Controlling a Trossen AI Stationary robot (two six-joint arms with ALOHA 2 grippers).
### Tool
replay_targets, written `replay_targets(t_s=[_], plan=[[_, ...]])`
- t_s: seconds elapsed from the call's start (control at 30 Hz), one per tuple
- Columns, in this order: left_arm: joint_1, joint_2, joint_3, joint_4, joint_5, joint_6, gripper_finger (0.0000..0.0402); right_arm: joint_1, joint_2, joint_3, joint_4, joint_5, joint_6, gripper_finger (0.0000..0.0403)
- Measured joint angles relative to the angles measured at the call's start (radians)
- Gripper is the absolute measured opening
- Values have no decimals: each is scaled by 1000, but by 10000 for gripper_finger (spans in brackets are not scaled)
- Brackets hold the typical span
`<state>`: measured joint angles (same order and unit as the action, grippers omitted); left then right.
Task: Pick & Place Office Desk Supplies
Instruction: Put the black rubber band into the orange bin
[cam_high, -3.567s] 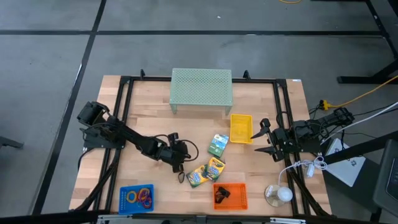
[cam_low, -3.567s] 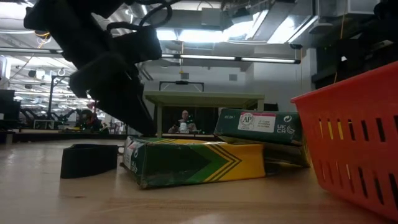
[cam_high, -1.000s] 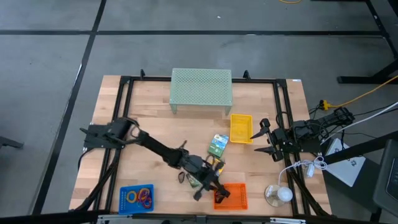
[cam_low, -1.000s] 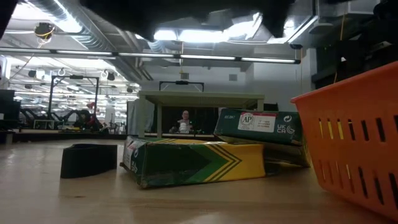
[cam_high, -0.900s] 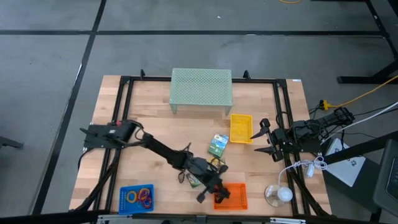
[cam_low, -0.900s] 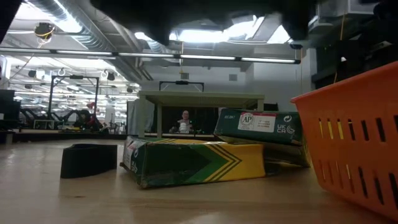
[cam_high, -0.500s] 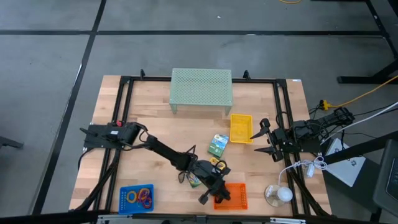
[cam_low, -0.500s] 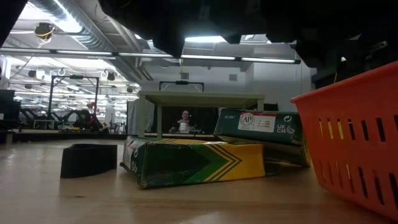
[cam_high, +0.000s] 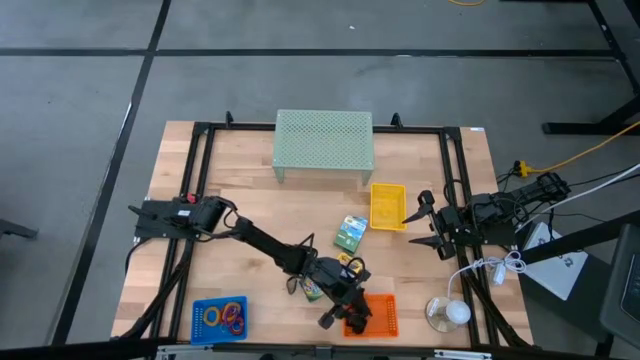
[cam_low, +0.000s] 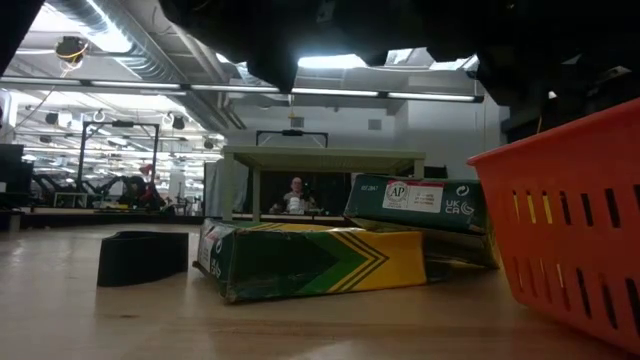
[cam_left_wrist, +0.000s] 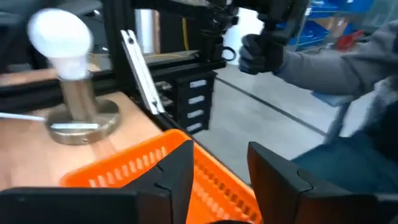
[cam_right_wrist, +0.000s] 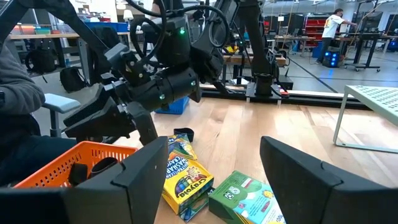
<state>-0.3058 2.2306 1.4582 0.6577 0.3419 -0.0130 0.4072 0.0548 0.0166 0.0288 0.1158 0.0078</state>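
Near front edge of the tabletop: the left gripper (cam_high: 345, 312) is held over the orange basket (cam_high: 378, 316), which sits at the front edge right of centre; its fingers (cam_left_wrist: 180, 168) are seen parted in the left wrist view, with nothing visible between them. Small black clips (cam_right_wrist: 93, 168) are seen lying inside the orange basket. A blue tray (cam_high: 200, 322) is placed at the front edge towards the left corner and is filled with purple, orange and yellow rings (cam_high: 228, 315). A lamp-like object with a white bulb (cam_high: 449, 312) is set near the front right corner.

Middle of the tabletop: two crayon boxes (cam_high: 325, 282) are laid just behind the orange basket, partly covered by the left arm; a small black ring-shaped item (cam_low: 143, 257) is seen beside them in the low view. A third crayon box (cam_high: 350, 233) is laid a little farther back, near the centre. A yellow tray (cam_high: 388, 206) is placed behind and to the right of it. The right gripper (cam_high: 423, 224) is parked by the right edge, close to the yellow tray, its jaws spread wide and empty.

Back edge: a pale green mesh riser (cam_high: 324, 144) is stood at the centre. A person (cam_low: 296, 195) is visible in the room beyond.
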Motion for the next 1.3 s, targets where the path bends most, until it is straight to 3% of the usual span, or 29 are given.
replay_targets(t_s=[0.17,0.5,0.73,1.03,1.2,1.3], plan=[[13,-64,-1,-112,-216,113,161,0,0,0,0,0,0,256],[6,-232,0,-638,-564,151,162,0,0,0,1,0,7,256],[-15,-239,-38,-608,-590,195,164,0,0,0,0,0,7,255],[46,-253,-151,-512,-596,153,164,0,0,0,0,0,6,255],[69,-288,-227,-496,-616,58,164,0,0,0,0,0,6,255],[62,-328,-274,-498,-687,-5,164,0,0,0,0,-1,6,255]])
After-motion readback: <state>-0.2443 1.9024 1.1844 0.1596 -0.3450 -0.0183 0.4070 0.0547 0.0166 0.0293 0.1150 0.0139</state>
